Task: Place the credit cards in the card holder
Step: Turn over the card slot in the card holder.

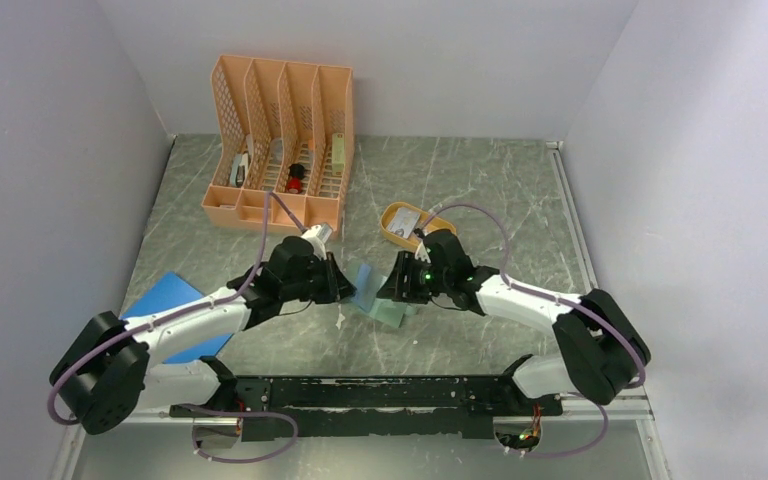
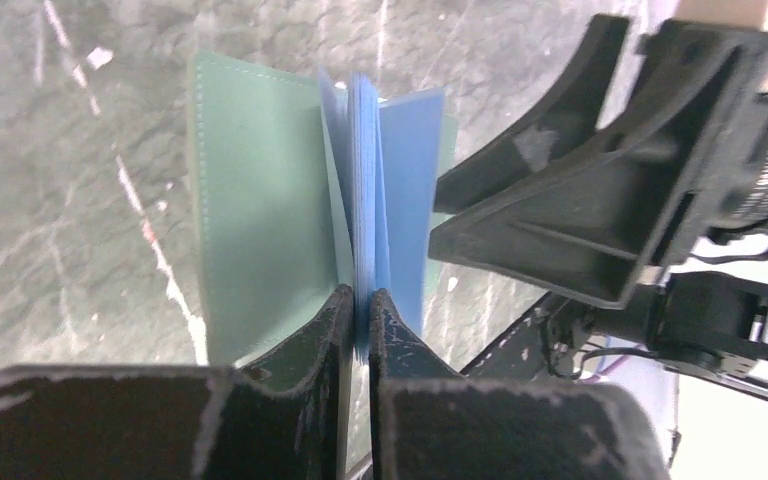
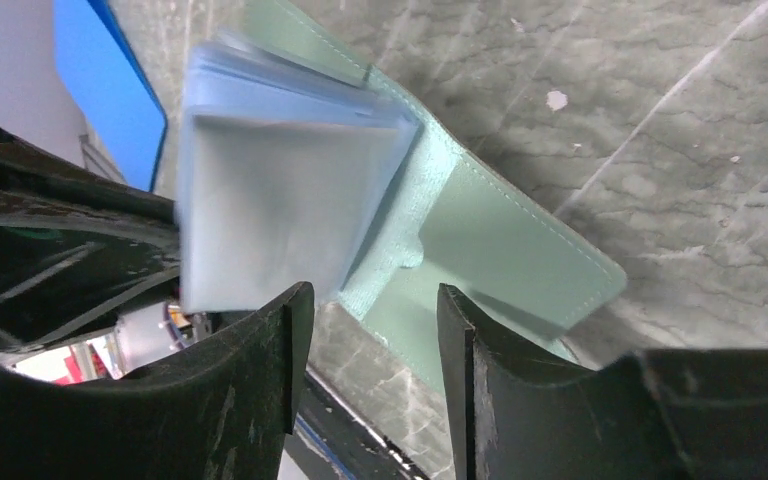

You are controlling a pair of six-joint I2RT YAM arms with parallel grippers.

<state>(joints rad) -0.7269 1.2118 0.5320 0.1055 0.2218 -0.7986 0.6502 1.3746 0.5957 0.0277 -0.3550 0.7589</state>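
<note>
Blue sheet (image 1: 173, 304): is being left lying flat on the table (image 1: 480, 190), well to the left of the card holder (image 3: 500, 240), partly under the left arm.
Left gripper (image 2: 360, 300): is being kept clenched on the card holder's pale blue inner leaves, which are being pinched at their edge between the two fingers.
Card holder: is being held open at the middle of the table, between the two grippers, with its grey-green cover being splayed out to either side.
Right gripper (image 3: 375, 290): is being held released just right of the card holder, jaws apart, nothing being grasped.
Orange oval tray (image 1: 397, 208): is being left standing beyond the card holder, slightly right.
Credit cards (image 1: 406, 222): are being kept in the tray, apart from the card holder; their number cannot be told.
Orange file rack (image 1: 280, 110): is being left standing far beyond the card holder, to its left.
</note>
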